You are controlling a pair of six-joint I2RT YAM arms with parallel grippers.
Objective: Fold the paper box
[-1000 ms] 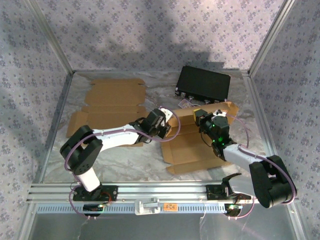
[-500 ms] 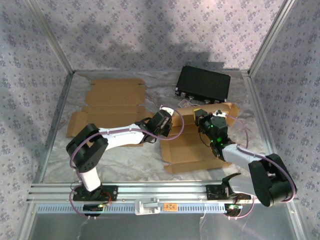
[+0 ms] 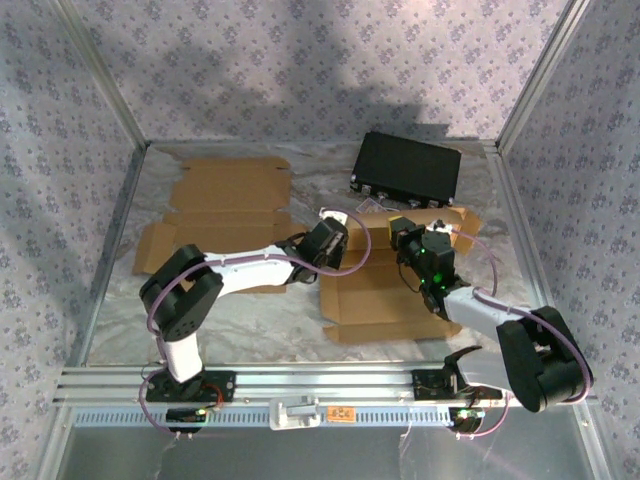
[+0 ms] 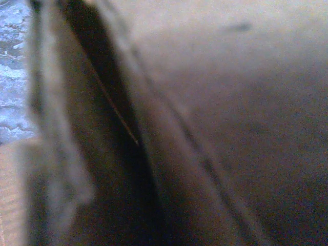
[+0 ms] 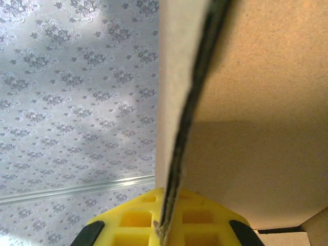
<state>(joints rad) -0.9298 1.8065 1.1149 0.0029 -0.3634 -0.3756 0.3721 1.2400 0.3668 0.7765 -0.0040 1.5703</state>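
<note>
Your right wrist camera shows the right gripper (image 5: 163,223) clamped on the paper box (image 5: 256,92) flap edge. Overhead, the left gripper (image 3: 337,247) has advanced against the box's left flap; its closure cannot be determined.

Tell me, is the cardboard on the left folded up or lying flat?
Flat. The cardboard lies spread on the table, with its flaps out and no walls standing.

A half-opened paper box (image 3: 385,295) lies right of centre on the marble counter (image 3: 270,310), some flaps raised. The left pincer (image 3: 340,248) is up against its left flap, and the right pincer (image 3: 402,230) is at its back flap. A black case (image 3: 405,168) sits just behind. A flat cardboard blank (image 3: 225,205) lies well apart on the left.
</note>
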